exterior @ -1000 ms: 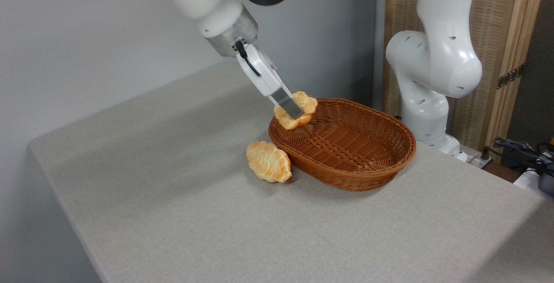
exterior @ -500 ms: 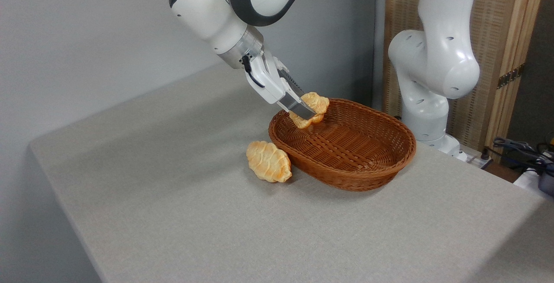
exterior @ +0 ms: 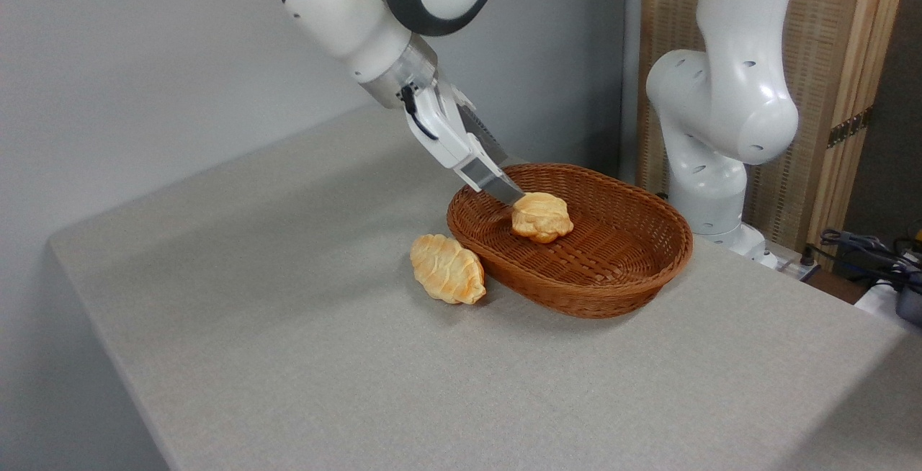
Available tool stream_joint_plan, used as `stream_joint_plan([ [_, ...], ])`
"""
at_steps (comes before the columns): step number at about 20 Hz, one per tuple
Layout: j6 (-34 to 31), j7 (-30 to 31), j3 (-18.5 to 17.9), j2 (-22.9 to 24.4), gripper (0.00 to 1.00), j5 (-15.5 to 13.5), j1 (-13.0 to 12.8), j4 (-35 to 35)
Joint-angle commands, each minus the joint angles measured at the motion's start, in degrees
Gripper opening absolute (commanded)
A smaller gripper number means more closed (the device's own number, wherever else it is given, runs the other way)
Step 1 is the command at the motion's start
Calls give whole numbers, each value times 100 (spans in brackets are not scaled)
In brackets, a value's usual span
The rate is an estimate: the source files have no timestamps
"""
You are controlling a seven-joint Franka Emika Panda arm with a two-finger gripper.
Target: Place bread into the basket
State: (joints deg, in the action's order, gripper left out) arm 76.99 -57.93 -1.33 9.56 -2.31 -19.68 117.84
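Wicker, reddish-brown and shallow, makes up the oval basket (exterior: 576, 291) standing toward the back right of the grey tabletop (exterior: 288, 356); its low thick rim suits a drop from just above. The small round bread (exterior: 542, 216) lies inside it on the woven floor, near the left end, so that piece looks delivered. The claw (exterior: 513, 190) slants down over the basket's left rim, its tips just beside the round bread's upper left; both fingers show with a gap between them, so I judge it apart and holding nothing, though whether a tip touches the bread I cannot tell. The longer ridged bread (exterior: 446, 268) rests outside on the tabletop, against the basket's left wall; it seems the piece left to fetch, and its closeness to the wicker may crowd a grasp.
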Motion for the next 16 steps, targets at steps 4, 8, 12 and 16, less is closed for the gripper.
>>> stream_joint_plan([
  [4, 843, -34, -674, 54, 100, -24, 52, -876],
  [8, 1616, 28, -956, -33, 100, 29, 61, -1026],
  [12, 2022, 563, -1202, -253, 100, 20, 61, -1254],
  [16, 2022, 1310, -1299, -534, 100, 29, 61, -1685],
])
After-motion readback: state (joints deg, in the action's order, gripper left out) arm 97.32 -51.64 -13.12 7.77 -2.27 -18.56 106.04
